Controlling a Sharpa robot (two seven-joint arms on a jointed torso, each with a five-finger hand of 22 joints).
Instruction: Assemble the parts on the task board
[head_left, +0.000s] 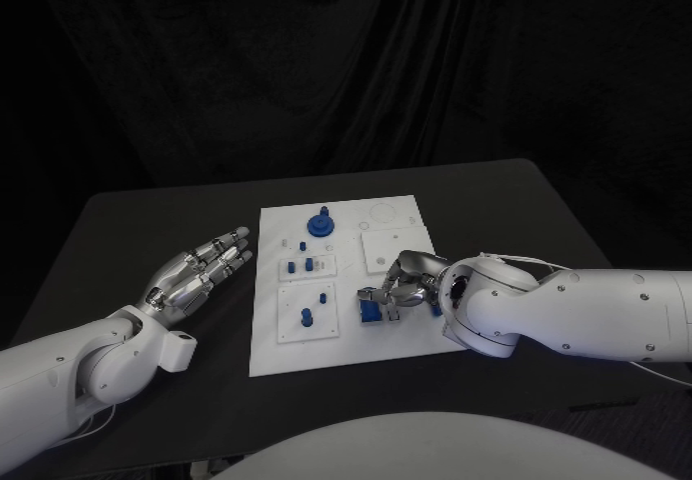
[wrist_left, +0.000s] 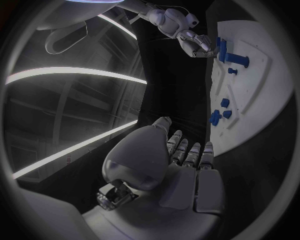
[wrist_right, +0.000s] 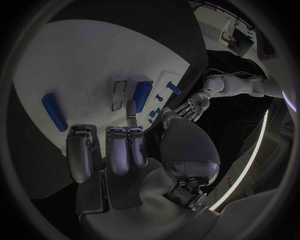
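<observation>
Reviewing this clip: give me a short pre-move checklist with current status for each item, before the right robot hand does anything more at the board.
1. Right robot hand over the task board, at a blue part near the middle of its front half: ok.
2. Firm hold on that part: no; the hand is opening.
3. Left robot hand open, holding nothing, beside the board: ok.
4. Blue peg upright in its plate: ok.
5. Round blue part at the far end out of the hand's way: ok.

Task board (head_left: 274, 352) mid-table (head_left: 130, 220); left hand (head_left: 199, 272) beside it; right hand (head_left: 411, 278) over it.
</observation>
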